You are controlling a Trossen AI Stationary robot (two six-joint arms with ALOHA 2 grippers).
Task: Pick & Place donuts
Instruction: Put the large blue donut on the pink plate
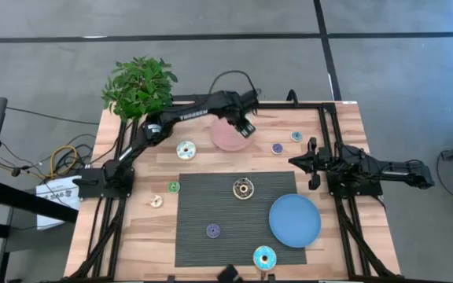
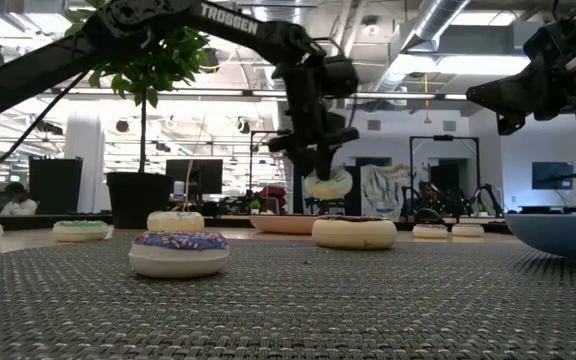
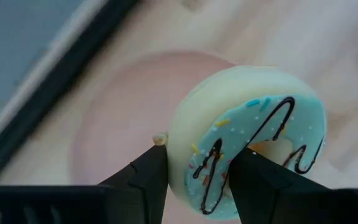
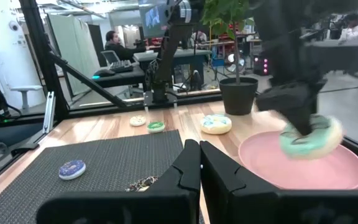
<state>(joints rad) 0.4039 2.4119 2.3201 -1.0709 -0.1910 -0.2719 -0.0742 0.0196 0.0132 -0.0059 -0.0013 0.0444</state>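
Note:
My left gripper (image 1: 244,126) hangs over the pink plate (image 1: 225,137) and is shut on a large cyan-iced donut (image 3: 247,130) with chocolate drizzle. My right gripper (image 1: 313,163) waits shut above the table's right side, touching nothing. Other donuts lie flat: a cyan one (image 1: 185,149) on the wood, a brown one (image 1: 244,189) and a purple one (image 1: 213,230) on the grey mat, another cyan one (image 1: 264,257) at the near edge. Small ones lie at the left (image 1: 174,187), (image 1: 156,201) and far right (image 1: 278,148), (image 1: 296,136). My left gripper pinches one side of the donut's ring between its two fingers, one finger on the cream outer rim (image 3: 176,155), the other on the iced face beside the hole (image 3: 244,155). The fingers come from above, pointing down. The donut (image 2: 328,183) hangs tilted, lifted clear above the pink plate (image 2: 288,224).
A blue plate (image 1: 295,220) sits on the mat's near right corner. A potted plant (image 1: 140,85) stands at the far left corner. Black frame rails run along the table's left and right sides. Bare mat shows between the brown and purple donuts.

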